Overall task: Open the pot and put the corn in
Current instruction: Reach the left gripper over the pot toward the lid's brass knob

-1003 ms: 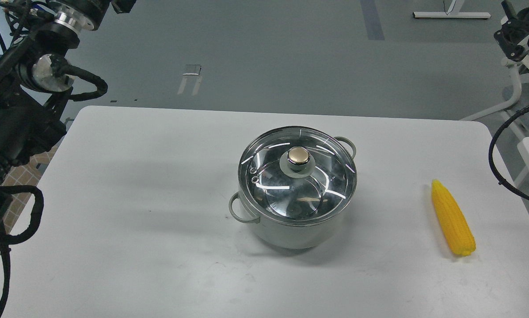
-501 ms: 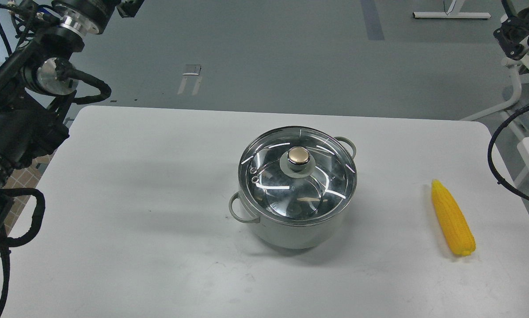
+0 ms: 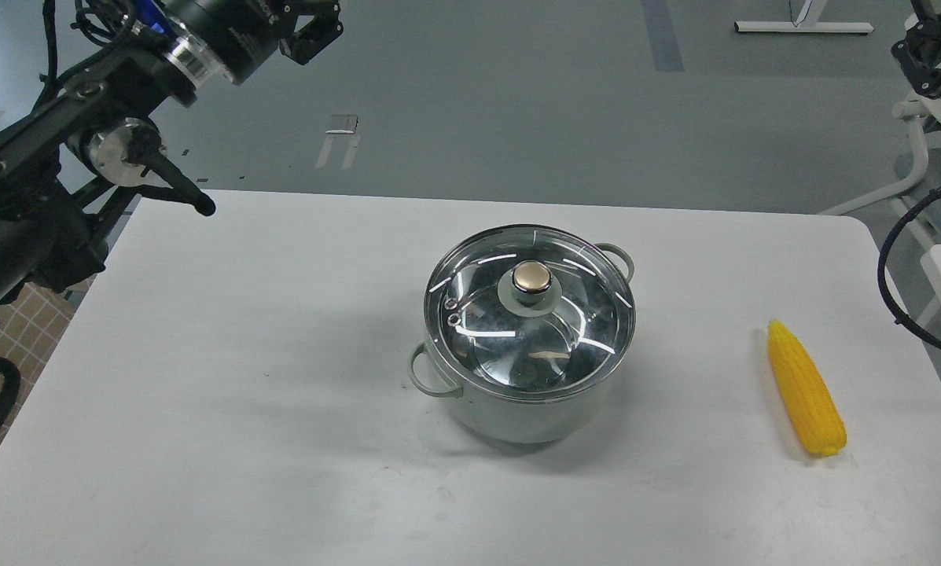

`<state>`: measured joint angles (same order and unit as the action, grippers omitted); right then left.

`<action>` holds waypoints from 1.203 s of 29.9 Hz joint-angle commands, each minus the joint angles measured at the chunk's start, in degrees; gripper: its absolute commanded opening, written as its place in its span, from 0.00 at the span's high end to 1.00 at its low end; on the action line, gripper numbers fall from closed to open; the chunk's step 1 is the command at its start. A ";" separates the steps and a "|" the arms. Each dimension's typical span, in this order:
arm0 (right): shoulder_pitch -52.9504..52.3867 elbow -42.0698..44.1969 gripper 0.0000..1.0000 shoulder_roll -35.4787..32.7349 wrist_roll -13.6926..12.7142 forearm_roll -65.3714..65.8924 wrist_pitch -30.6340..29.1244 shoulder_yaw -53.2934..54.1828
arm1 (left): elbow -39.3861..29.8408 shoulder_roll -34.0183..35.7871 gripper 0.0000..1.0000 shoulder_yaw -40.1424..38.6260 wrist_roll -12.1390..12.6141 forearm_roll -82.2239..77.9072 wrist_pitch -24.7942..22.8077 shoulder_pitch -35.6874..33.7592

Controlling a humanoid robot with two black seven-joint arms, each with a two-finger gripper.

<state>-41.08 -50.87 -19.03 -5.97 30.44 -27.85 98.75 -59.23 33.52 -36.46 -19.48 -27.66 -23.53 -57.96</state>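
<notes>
While glass lid covers pot, corn lies well right; left gripper state unclear.

The pot is sitting mid-counter, with the lid resting on it. The corn is lying well apart to its right, near the counter's right edge, tip pointing away.
</notes>
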 commanded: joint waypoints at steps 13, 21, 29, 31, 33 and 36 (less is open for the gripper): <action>4.43 0.07 0.00 0.05 0.08 -2.48 -0.15 4.17 | -27.86 3.57 0.03 4.01 -0.03 -65.37 -0.82 -0.92; 5.75 0.25 0.00 0.13 0.08 -3.37 -0.15 4.26 | -28.22 0.76 0.09 10.09 -0.12 -77.71 -0.82 -2.59; 6.98 0.42 0.00 0.13 0.08 -5.83 -0.15 4.70 | -25.67 -1.53 0.17 18.17 -0.03 -85.63 -0.73 -4.17; 7.59 0.42 0.00 0.13 0.17 -5.92 -0.15 4.70 | -25.67 -1.88 0.19 18.96 0.23 -85.63 -0.73 -3.82; 7.77 0.42 0.00 0.22 0.17 -5.92 -0.15 4.70 | -25.24 -2.93 0.19 19.58 0.41 -85.89 -0.73 -3.82; 7.86 0.51 0.00 0.40 0.17 -5.92 -0.15 4.70 | -22.26 -4.51 0.19 20.20 0.32 -87.82 -0.73 -3.91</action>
<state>-33.31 -50.40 -18.85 -5.81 24.53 -28.00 103.45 -83.96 30.51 -16.89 -19.14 -113.88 -24.25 -61.89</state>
